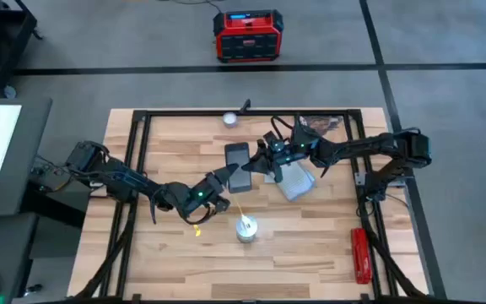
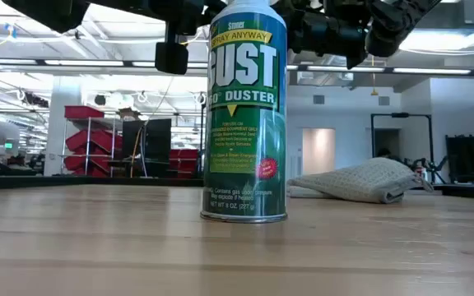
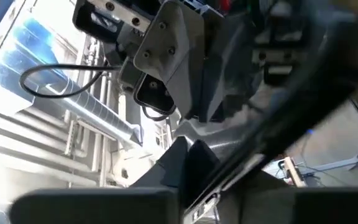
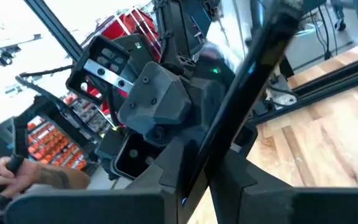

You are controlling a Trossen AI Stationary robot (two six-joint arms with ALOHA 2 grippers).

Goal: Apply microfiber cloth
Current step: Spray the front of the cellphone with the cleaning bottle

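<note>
- The tabletop [image 1: 310, 253] is pale wood, and both arms reach in to meet over its middle.
- The microfiber cloth [image 1: 295, 181] lies in a soft heap on the wood, just beside the right gripper [image 1: 266, 163] and a bit nearer the front edge than it.
- The cloth's long side seems to slant away from that gripper, toward the right arm's own side.
- The right gripper is much nearer the cloth than the left gripper [image 1: 226, 178] is. The phone sits between the left gripper and the cloth.
- So I think the right arm is the one to take the cloth, with a short pull back and down.
- The black phone [image 1: 238, 165] is held up between the two grippers, one at each end.
- Both grippers look pinched tight on the phone, as both wrist views show a dark edge running between the fingers.
- The duster can [image 1: 245, 228] stands upright on the left gripper's near side, well apart from the cloth.
</note>
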